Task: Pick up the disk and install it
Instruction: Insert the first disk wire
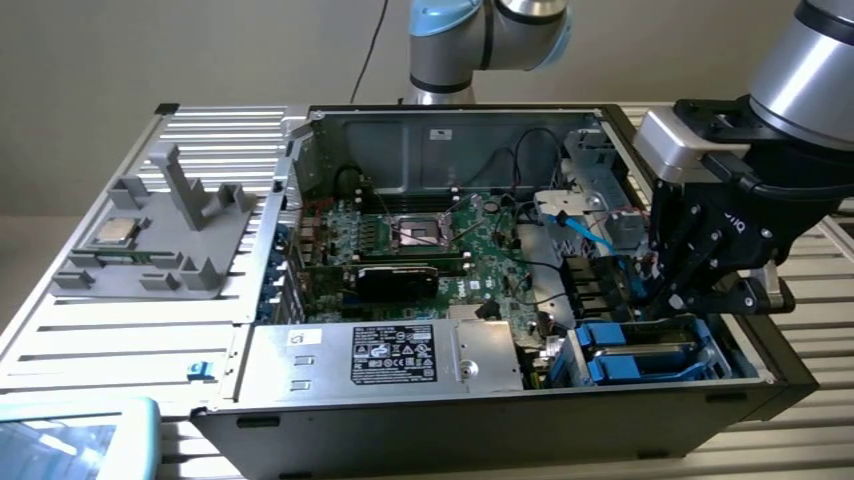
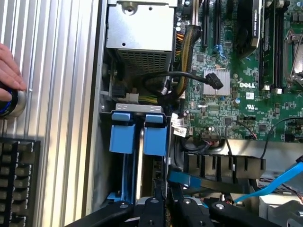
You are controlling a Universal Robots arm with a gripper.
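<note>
Seating the disk [image 1: 641, 352] in its bay was judged to be the step in hand. The open computer case [image 1: 467, 420] lay on the slatted bench [image 1: 134, 330]. The disk, in its bright blue carrier, stood on edge in the drive bay at the near corner of the case, on the exterior view's right, just right of the power supply [image 1: 387, 355].

The pincer [image 1: 665, 300] reached down into the far end of that bay. In the wrist view the pincer [image 2: 164, 208] had its fingers drawn close together, and the carrier of the disk [image 2: 155, 137] ran straight into them. It appeared to be pinching the carrier's end, though the contact itself was hidden.

Recommendations:
- Keep the carrier parallel to the bay walls. A tilted carrier would probably bind against the blue carrier alongside it.
- Press along the bay's own line, evenly, until the end tabs sit level with those next to them.
- Mind the blue data cable [image 1: 587, 232] just beyond the bay. It could snag on the pincer's linkage.
- Hold the grip firm on the plastic and not on the drive's label face.

A person's hand [image 2: 7, 71] rested beside a round button [image 2: 7, 103] on the bench.
</note>
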